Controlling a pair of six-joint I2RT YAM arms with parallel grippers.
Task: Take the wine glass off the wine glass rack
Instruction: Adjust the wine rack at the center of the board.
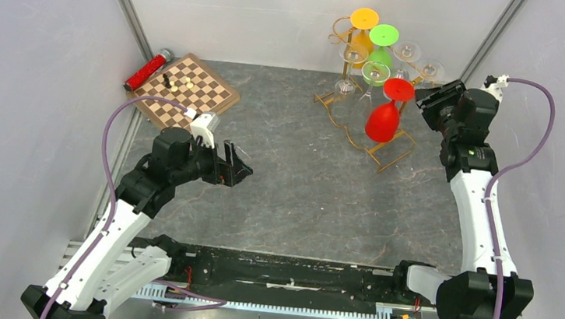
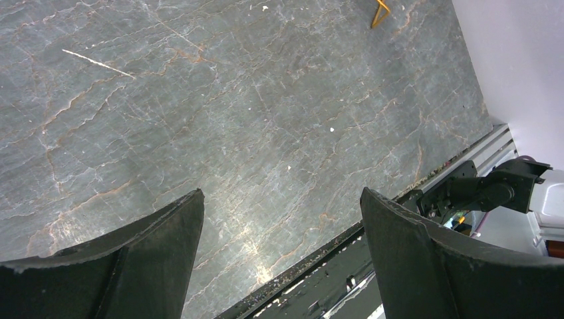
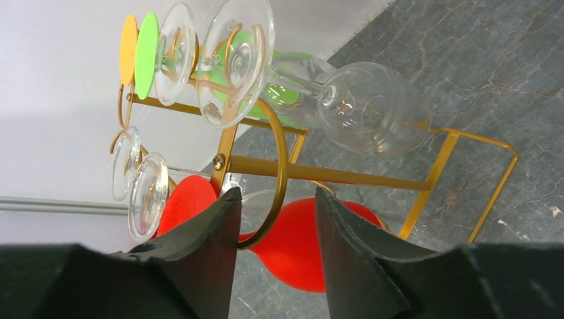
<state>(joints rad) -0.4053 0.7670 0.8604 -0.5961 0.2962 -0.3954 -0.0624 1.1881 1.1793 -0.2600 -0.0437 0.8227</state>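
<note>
Right tool [image 1: 428, 95] at the wine glass rack [image 1: 395, 156], left tool [image 1: 241, 169] wide over the desk [image 1: 299, 200].

Top view: wine glass rack standing at 1 o'clock of the desk, hung with clear, orange, green and red glasses; red wine glass [image 1: 382, 122] bowl-down on its 5 o'clock side; right tool close at the rack's 3 o'clock, fingers pointed toward it; left tool at 9 o'clock, well apart from the rack; chessboard [image 1: 188, 92] at 11 o'clock. Left wrist view: left tool [image 2: 282, 193] spread wide, gripping nothing, grey desk [image 2: 233, 100] beneath, gold corner of the rack [image 2: 380, 10] at 1 o'clock. Right wrist view: right tool [image 3: 277, 191] partly apart, a gold loop of the rack [image 3: 346, 176] in the gap, contact with either pad impossible to tell; red wine glass [image 3: 299, 252] just behind at 6 o'clock, hanging on the rack; clear glass [image 3: 372, 109] at 1 o'clock.
</note>
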